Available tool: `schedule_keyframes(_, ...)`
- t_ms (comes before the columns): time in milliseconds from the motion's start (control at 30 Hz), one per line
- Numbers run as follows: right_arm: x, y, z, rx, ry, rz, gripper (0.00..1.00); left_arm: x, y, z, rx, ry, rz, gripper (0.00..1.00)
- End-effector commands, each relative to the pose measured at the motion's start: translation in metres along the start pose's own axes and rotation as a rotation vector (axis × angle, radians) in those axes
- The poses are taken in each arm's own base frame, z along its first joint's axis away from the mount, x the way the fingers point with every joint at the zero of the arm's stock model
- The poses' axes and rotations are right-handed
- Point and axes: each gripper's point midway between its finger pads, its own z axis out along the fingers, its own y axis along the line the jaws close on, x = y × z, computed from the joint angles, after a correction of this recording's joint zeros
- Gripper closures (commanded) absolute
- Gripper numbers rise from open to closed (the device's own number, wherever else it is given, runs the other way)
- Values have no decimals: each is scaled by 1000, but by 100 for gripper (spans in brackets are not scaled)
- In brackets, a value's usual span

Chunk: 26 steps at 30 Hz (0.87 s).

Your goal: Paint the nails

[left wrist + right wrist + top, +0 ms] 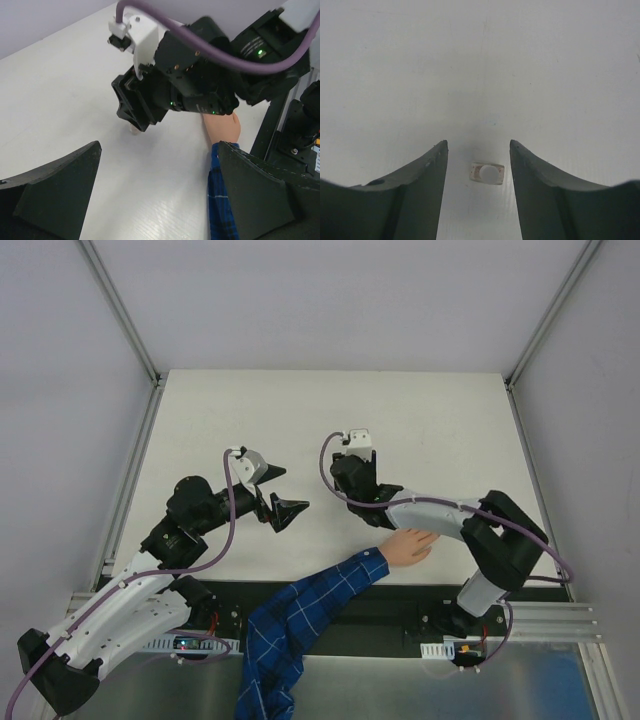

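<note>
Five fingertips are hiding from you: the nails are sitting at the far end of the pale hand, too small and too close in tone to the skin to tell apart, and the right arm is crossing just above them in the top view. You are seeing that hand lying flat on the white table near its front edge, its blue plaid sleeve running back toward the arm bases. In the left wrist view only the wrist end of the hand is showing, the fingers lying behind the right arm's black body.

Your right gripper is pointing down at the table, up and to the left of the nails in the top view — near them but not over them. Its jaws are standing moderately apart and gripping nothing; between the fingers a small pale rectangular piece with a rounded white centre is lying on the table, and you cannot tell what it is.

Your left gripper is hanging well to the left of the hand — jaws spread wide, its fingers carrying nothing.
</note>
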Motion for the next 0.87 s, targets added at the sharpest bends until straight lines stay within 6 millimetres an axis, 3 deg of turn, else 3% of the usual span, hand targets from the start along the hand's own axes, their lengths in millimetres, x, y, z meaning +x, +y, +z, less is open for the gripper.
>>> schedule_keyframes(0, -65, -9, -41, -16, -39, 67, 44, -16, 3, -1, -20, -40, 24, 1)
schedule_keyframes(67, -69, -21, -57, -16, -15, 53, 43, -16, 5, -1, -26, -41, 28, 1)
schedule_keyframes(100, -83, -28, -72, -26, -39, 82, 41, -15, 6, -1, -31, -40, 29, 1)
schedule_keyframes(167, -78, -46, -88, -20, -2, 61, 38, -15, 6, -1, -31, -38, 28, 1)
schedule_keyframes(200, -88, -56, -103, -29, -21, 86, 37, -15, 6, 0, -31, -37, 28, 1)
schedule_keyframes(267, -75, -77, -117, -5, 17, 68, 35, -13, 6, 1, -31, -31, 24, 1)
schedule_keyframes(333, -81, -93, -139, -26, -19, 112, 34, -13, 7, 1, -31, -31, 21, 1)
schedule_keyframes(367, -68, -105, -145, -7, 5, 96, 33, -13, 7, 1, -33, -30, 19, 1)
schedule_keyframes(400, -74, -116, -160, -19, -31, 140, 31, -14, 7, 1, -34, -33, 18, 1)
schedule_keyframes(467, -70, -134, -179, -30, -37, 154, 25, -14, 7, 1, -35, -34, 14, 1)
schedule_keyframes(633, -58, -158, -208, -50, -22, 214, 0, -18, 5, 3, -28, -63, -23, 1)
schedule_keyframes(733, -57, -148, -213, -148, -65, 235, 3, -20, 3, 4, -22, -80, -62, 1)
schedule_keyframes(833, -61, -153, -221, -174, -105, 292, 3, -28, -1, 3, -15, -102, -115, 1)
